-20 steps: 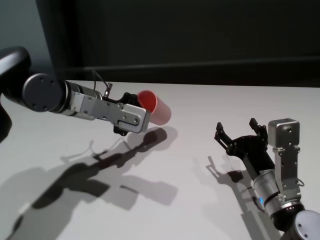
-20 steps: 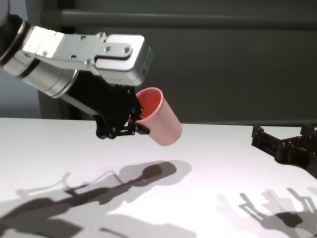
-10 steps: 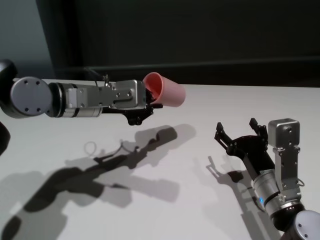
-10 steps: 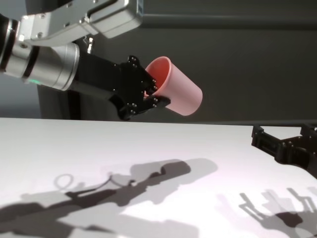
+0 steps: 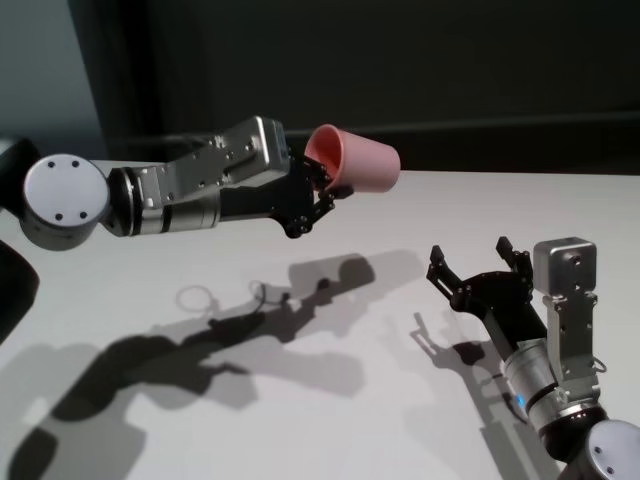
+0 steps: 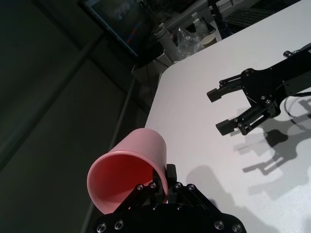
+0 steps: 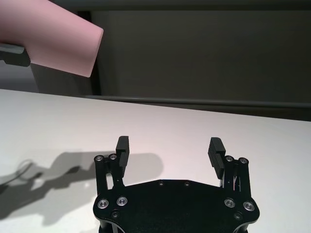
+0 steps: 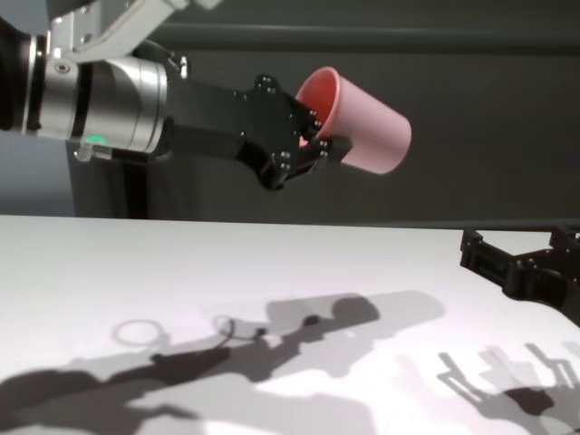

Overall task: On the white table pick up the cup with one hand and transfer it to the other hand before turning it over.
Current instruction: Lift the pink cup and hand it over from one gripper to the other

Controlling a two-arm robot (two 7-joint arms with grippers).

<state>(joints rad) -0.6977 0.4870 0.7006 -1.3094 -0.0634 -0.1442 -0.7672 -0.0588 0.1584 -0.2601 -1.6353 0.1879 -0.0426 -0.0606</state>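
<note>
Currently the left end effector [image 5: 318, 196], a black multi-finger unit on a thick silver-white arm with a green light ring, is clamped on the rim of the plain pink plastic tumbler [image 5: 356, 164]. One finger sits inside the mouth and the other against the outer wall, as the left wrist view shows [image 6: 127, 170]. The tumbler is held in the air, well above the broad matte white table [image 5: 330, 380], lying roughly on its side with its flat base pointing toward the robot's right and its open mouth toward the left arm. Its shadow falls on the table below it.

The right end effector [image 5: 478, 272], black, on a silver arm with a blue light, sits low over the table on the robot's right, well apart from the tumbler. Its fingers [image 7: 122, 145] stand wide open and hold nothing. In the right wrist view the tumbler's base end [image 7: 63, 41] appears high above the open fingers.
</note>
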